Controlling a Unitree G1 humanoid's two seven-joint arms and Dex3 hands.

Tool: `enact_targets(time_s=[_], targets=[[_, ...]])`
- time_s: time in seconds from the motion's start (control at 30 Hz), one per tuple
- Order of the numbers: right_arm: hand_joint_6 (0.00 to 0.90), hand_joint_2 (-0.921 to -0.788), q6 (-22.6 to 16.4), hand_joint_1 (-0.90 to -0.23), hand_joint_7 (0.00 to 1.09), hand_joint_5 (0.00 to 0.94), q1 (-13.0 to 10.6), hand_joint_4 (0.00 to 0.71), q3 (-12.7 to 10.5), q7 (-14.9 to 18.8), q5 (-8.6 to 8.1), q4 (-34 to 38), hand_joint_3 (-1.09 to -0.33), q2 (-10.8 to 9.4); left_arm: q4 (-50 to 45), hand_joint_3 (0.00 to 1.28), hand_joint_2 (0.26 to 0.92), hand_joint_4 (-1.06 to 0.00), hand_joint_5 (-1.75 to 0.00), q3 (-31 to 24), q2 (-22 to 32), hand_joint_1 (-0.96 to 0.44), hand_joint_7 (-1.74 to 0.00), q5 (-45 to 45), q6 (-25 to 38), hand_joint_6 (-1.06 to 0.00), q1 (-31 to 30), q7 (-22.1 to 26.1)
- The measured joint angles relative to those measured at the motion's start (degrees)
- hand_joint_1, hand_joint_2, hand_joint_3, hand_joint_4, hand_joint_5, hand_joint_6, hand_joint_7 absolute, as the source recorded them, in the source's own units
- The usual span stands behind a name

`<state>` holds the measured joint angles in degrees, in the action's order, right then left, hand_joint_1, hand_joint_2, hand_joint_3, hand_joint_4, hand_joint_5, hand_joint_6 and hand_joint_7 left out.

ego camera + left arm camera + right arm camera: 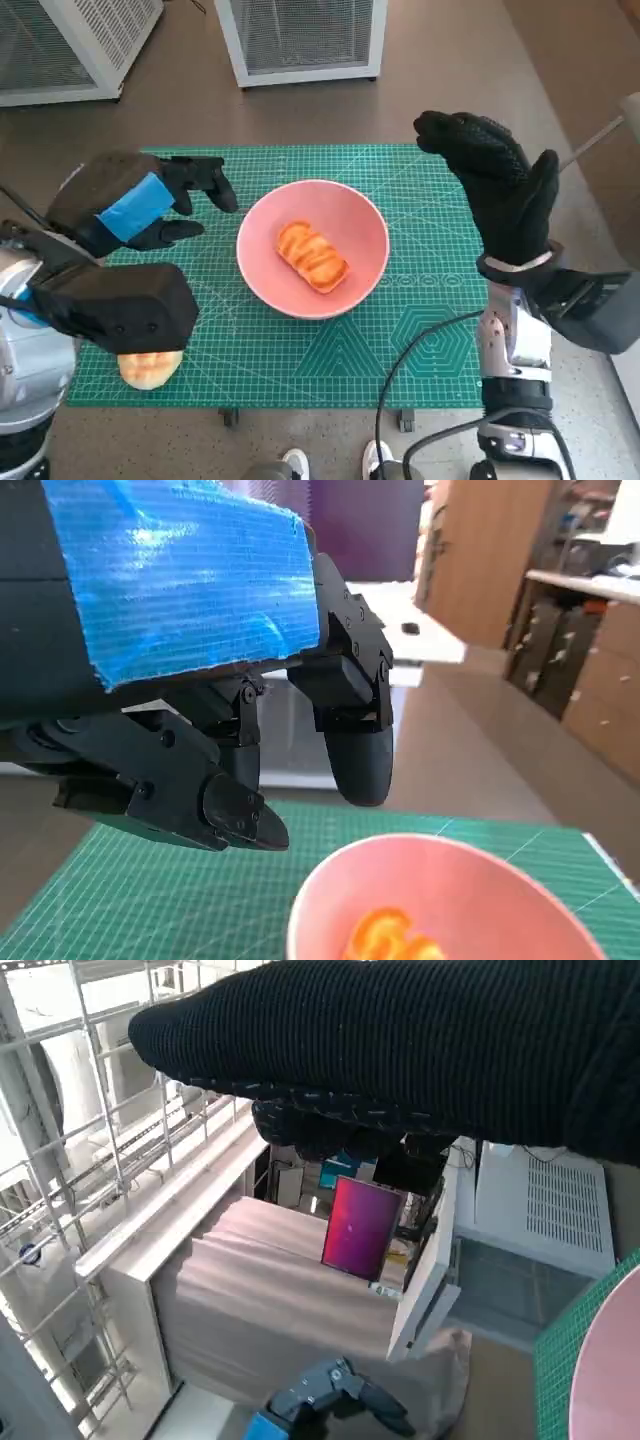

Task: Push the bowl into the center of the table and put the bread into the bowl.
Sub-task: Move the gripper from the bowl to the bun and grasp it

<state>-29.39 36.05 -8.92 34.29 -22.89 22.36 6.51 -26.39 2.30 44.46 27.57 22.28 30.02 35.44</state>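
Observation:
A pink bowl (312, 252) sits near the middle of the green cutting mat (420, 330), with a glazed piece of bread (313, 257) lying inside it. The bowl (450, 900) and bread (390, 938) also show in the left wrist view. My left hand (140, 205) hovers just left of the bowl, fingers apart, holding nothing. My right hand (495, 185) is raised to the right of the bowl, fingers spread, empty. A second bread piece (150, 368) lies at the mat's near left corner, partly hidden under my left forearm.
Two white mesh-sided cabinets (300, 40) stand on the floor beyond the table. A black cable (400, 370) loops over the mat's near right part. A person's shoes (295, 462) show at the near edge.

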Motion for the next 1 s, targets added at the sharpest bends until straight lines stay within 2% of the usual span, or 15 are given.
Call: enact_targets(time_s=[0.17,0.23,0.3,0.33,0.4,0.5,0.67,0.83,1.0], targets=[[0.084,-0.921,0.0,-0.635,0.36,0.001,0.0,0.184,-0.1,0.2,-0.02,0.0,-0.675,0.0,-1.9,0.01,0.895,-0.84,-1.01,-1.0,0.6,0.0,-1.07,-0.1,0.8,-0.71,-1.0,1.4],[0.085,-0.921,0.0,-0.635,0.36,0.001,0.0,0.183,-0.1,0.2,-0.08,0.0,-0.675,0.0,-3.5,0.01,0.909,-0.81,-1.06,-1.8,1.1,0.0,-1.09,-0.3,1.9,-0.67,-1.9,2.5],[0.085,-0.921,0.0,-0.635,0.36,0.001,0.0,0.184,-0.1,0.3,-0.17,-0.1,-0.675,0.0,-5.6,0.09,0.915,-0.72,-1.16,-3.1,1.8,0.0,-1.19,-0.7,3.8,-0.56,-3.0,4.3],[0.085,-0.921,0.0,-0.635,0.36,0.001,-0.1,0.183,-0.1,0.3,-0.17,-0.1,-0.674,0.0,-6.8,0.09,0.874,-0.61,-1.03,-3.9,2.4,0.0,-1.07,-1.0,5.1,-0.48,-3.7,5.3],[0.085,-0.921,0.0,-0.634,0.36,0.0,-0.1,0.183,-0.1,0.3,-0.17,-0.2,-0.674,-0.1,-9.6,0.09,0.765,-0.39,-0.5,-6.0,3.7,-0.02,-0.57,-1.8,8.3,-0.34,-5.3,8.3],[0.085,-0.921,0.0,-0.634,0.36,0.0,-0.2,0.183,-0.1,0.3,-0.15,-0.2,-0.675,-0.1,-13.4,0.06,0.702,-0.24,-0.17,-9.6,5.8,-0.07,-0.24,-3.7,12.4,-0.28,-8.2,12.2],[0.085,-0.921,0.1,-0.634,0.36,0.002,-0.2,0.186,0.0,0.3,-0.11,-0.4,-0.674,-0.2,-18.9,0.04,0.667,-0.14,-0.03,-17.2,8.2,-0.2,-0.09,-6.1,15.5,-0.27,-14.2,16.3],[0.084,-0.921,0.2,-0.635,0.36,0.002,-0.3,0.187,0.1,0.2,-0.08,-0.6,-0.673,-0.3,-22.9,0.03,0.663,-0.14,-0.01,-23.0,9.5,-0.26,-0.06,-6.4,15.7,-0.27,-20.4,17.6],[0.083,-0.921,0.2,-0.64,0.36,0.001,-0.3,0.186,0.2,0.2,0.02,-0.6,-0.673,-0.5,-25.4,0.02,0.664,-0.14,-0.01,-25.9,9.9,-0.28,-0.04,-6.3,15.8,-0.28,-25.1,18.2]])
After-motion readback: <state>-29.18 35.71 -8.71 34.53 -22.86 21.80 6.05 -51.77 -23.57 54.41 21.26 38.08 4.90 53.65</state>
